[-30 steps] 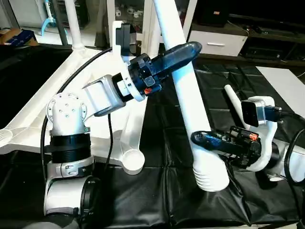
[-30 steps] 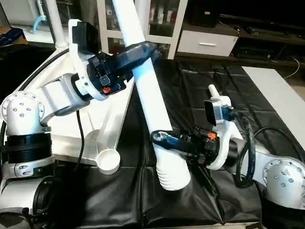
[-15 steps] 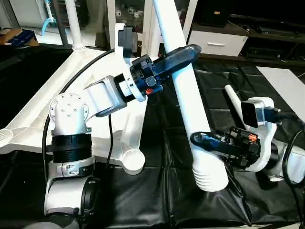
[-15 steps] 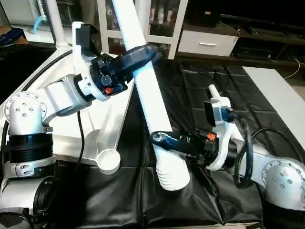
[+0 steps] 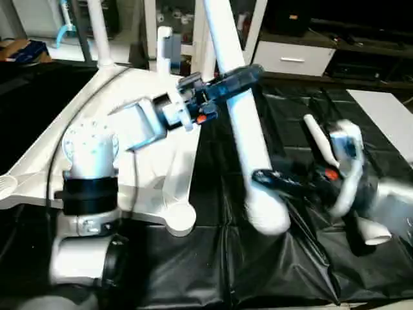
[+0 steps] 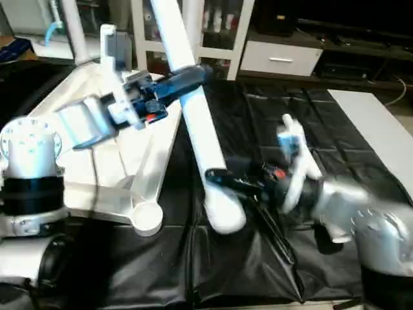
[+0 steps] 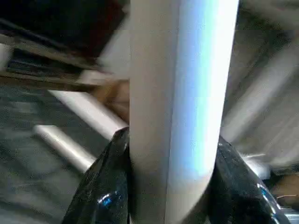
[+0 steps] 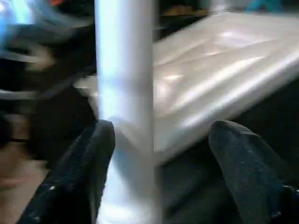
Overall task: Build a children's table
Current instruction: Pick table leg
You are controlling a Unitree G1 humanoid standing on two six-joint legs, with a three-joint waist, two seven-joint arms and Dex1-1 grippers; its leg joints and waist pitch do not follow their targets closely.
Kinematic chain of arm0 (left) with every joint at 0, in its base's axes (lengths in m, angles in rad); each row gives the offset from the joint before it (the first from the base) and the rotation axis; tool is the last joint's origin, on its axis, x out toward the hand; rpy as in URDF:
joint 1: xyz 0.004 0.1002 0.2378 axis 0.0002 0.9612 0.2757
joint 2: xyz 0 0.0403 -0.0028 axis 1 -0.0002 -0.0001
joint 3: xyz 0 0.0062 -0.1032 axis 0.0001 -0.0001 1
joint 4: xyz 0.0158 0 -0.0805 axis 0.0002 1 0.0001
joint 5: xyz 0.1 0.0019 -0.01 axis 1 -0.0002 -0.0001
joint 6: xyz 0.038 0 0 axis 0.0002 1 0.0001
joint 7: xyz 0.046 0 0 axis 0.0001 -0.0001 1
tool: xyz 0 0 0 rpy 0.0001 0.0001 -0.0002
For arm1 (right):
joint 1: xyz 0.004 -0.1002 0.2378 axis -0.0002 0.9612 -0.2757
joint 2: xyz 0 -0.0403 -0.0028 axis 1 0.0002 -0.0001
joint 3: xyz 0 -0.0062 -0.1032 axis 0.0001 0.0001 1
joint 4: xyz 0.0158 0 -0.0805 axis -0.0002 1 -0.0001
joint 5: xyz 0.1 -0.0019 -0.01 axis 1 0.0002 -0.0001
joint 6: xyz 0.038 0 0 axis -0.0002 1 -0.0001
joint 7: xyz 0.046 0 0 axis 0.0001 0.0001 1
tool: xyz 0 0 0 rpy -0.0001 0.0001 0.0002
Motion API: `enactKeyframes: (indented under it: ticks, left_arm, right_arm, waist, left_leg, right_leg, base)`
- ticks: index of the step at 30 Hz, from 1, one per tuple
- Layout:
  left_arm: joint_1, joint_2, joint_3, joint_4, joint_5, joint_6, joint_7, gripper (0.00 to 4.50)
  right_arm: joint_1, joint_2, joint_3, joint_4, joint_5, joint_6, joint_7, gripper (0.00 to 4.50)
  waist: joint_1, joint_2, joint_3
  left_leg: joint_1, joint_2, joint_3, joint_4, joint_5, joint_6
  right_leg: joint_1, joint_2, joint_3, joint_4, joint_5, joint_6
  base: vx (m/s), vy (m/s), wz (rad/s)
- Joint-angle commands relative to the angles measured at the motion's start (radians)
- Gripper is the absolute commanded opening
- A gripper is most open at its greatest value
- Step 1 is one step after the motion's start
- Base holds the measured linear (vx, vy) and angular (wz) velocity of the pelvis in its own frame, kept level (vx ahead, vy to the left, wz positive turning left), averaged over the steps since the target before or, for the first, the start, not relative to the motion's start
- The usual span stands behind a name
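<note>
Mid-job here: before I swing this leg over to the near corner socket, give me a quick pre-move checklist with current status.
1. Left gripper closed on the long white tapered tube leg: ok; the left wrist view shows both fingers pressed against the tube.
2. Right gripper holding the leg's lower end: not ok; the right wrist view shows one finger at the tube and the other standing clear.
3. Leg's thick end free of the black cloth: ok; it is held well above it.
4. Rounded near corner socket of the white plastic tabletop unobstructed: ok.
5. Leg end lined up with that socket: not ok; it sits off to the robot's right.
</note>
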Motion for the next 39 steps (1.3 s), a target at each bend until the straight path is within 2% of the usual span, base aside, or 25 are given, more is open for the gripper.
enactKeyframes:
  ticks: [1,3,5,8,11,15,22,25,32,39]
  left_arm:
    - [-0.022,-0.001,-0.041,-0.019,0.070,-0.028,0.043,1.72]
    - [-0.027,-0.007,-0.050,-0.021,0.090,-0.043,0.062,1.72]
    - [-0.028,-0.012,-0.071,-0.039,0.089,-0.040,0.046,1.72]
    - [-0.025,-0.015,-0.096,-0.054,0.104,-0.048,0.031,1.72]
    - [-0.026,-0.028,-0.108,-0.062,0.111,-0.053,0.021,1.72]
    - [-0.033,-0.044,-0.105,-0.069,0.109,-0.052,0.019,1.72]
    - [-0.035,-0.058,-0.116,-0.089,0.094,-0.046,0.004,1.72]
    - [-0.026,-0.066,-0.126,-0.115,0.078,-0.026,-0.016,1.72]
    - [-0.023,-0.065,-0.137,-0.116,0.081,-0.018,-0.039,1.72]
    - [-0.016,-0.057,-0.151,-0.126,0.087,-0.008,-0.064,1.72]
  right_arm:
    - [-0.021,-0.007,0.004,-0.016,-0.007,0.008,-0.019,3.84]
    - [-0.045,0.001,0.014,-0.032,-0.010,0.026,-0.042,3.84]
    - [-0.076,0.018,0.023,-0.029,0.004,0.053,-0.069,3.84]
    - [-0.086,0.017,0.038,-0.015,0.021,0.062,-0.046,3.84]
    - [-0.086,-0.006,0.088,0.013,-0.023,0.039,-0.004,3.84]
    - [-0.107,-0.004,0.119,0.067,-0.058,0.025,0.004,3.84]
    - [-0.144,0.019,0.143,0.114,-0.065,0.021,0.012,3.84]
    - [-0.160,0.035,0.156,0.133,-0.055,0.010,0.036,3.84]
    - [-0.181,0.046,0.166,0.169,-0.073,-0.020,0.060,3.84]
    - [-0.191,0.047,0.164,0.179,-0.072,-0.034,0.078,3.13]
  waist:
    - [-0.004,0.007,-0.066]
    - [-0.002,0.008,-0.069]
    - [-0.004,0.005,-0.071]
    - [-0.001,0.007,-0.071]
    - [0.000,0.007,-0.071]
    - [-0.001,0.004,-0.070]
    - [-0.003,0.000,-0.072]
    - [-0.001,0.002,-0.073]
    - [0.000,0.002,-0.072]
    - [-0.001,0.003,-0.073]
  left_leg:
    - [0.030,0.098,-0.050,-0.081,-0.101,-0.055]
    - [0.030,0.098,-0.050,-0.077,-0.078,-0.041]
    - [0.031,0.097,-0.048,-0.075,-0.040,-0.025]
    - [0.031,0.098,-0.045,-0.074,-0.044,-0.020]
    - [0.029,0.098,-0.046,-0.074,-0.058,-0.024]
    - [0.028,0.096,-0.046,-0.073,-0.071,-0.032]
    - [0.028,0.097,-0.045,-0.071,-0.043,-0.012]
    - [0.029,0.098,-0.045,-0.070,-0.031,-0.005]
    - [0.029,0.097,-0.043,-0.070,-0.057,-0.015]
    - [0.029,0.097,-0.044,-0.070,-0.055,-0.015]
  right_leg:
    - [0.038,-0.114,0.070,-0.079,-0.084,-0.164]
    - [0.040,-0.115,0.069,-0.075,-0.052,-0.178]
    - [0.037,-0.112,0.066,-0.068,0.002,-0.209]
    - [0.037,-0.113,0.067,-0.067,0.011,-0.227]
    - [0.040,-0.114,0.066,-0.069,-0.006,-0.224]
    - [0.040,-0.116,0.067,-0.072,-0.036,-0.224]
    - [0.041,-0.113,0.067,-0.067,-0.001,-0.235]
    - [0.040,-0.113,0.065,-0.063,0.020,-0.245]
    - [0.040,-0.113,0.066,-0.068,-0.017,-0.233]
    - [0.040,-0.112,0.066,-0.066,-0.012,-0.231]
  base:
    - [0.000,0.000,0.00]
    - [0.000,0.000,0.00]
    - [0.000,0.000,0.00]
    - [0.000,0.000,0.00]
    - [0.000,0.000,0.00]
    - [0.000,0.000,0.00]
    - [0.000,0.000,0.00]
    - [0.000,0.000,0.00]
    - [0.000,0.000,0.00]
    - [0.000,0.000,0.00]
